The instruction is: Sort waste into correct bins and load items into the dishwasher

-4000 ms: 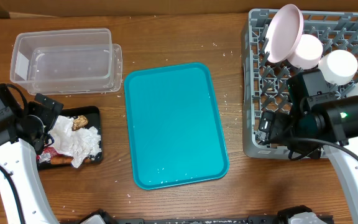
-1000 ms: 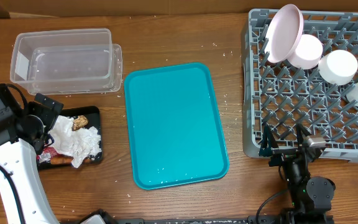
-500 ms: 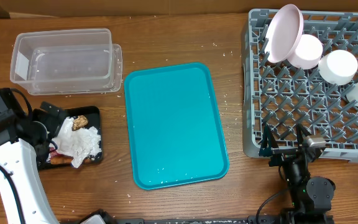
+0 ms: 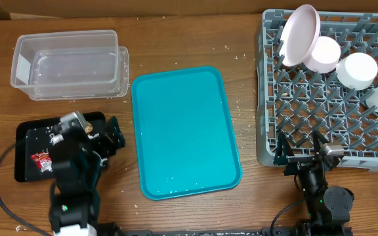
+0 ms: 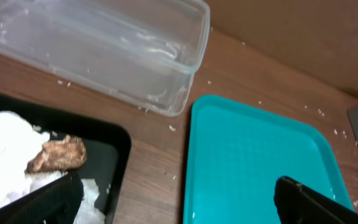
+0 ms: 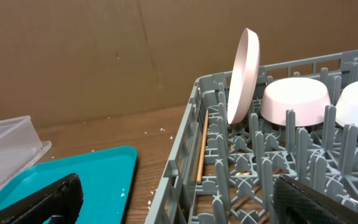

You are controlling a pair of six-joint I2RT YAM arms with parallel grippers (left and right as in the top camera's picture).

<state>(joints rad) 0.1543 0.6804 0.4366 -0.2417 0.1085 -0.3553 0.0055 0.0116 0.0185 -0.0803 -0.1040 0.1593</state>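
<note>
The black bin [image 4: 25, 141] at the front left holds a red wrapper [image 4: 41, 159], white napkins [image 5: 5, 149] and a brown food bit [image 5: 58, 154]. My left gripper [image 4: 90, 131] hangs open over the bin's right edge, empty; in its wrist view the left gripper [image 5: 179, 199] spans the bin rim and the teal tray. The grey dishwasher rack [image 4: 266, 78] holds an upright pink plate [image 4: 300, 33], white cups [image 4: 358, 70] and a wooden stick [image 6: 201, 155]. My right gripper [image 4: 300, 152] stands open and empty at the rack's front left corner [image 6: 185, 155].
An empty teal tray [image 4: 182, 131] lies in the middle. A clear plastic container [image 4: 71, 65] sits at the back left. The right arm is folded near the table's front edge. Small crumbs dot the wood.
My left arm has swung from the far left in to the front, its gripper now over the bin's right edge. The right arm, over the rack earlier, has rested at the front for the last second.
</note>
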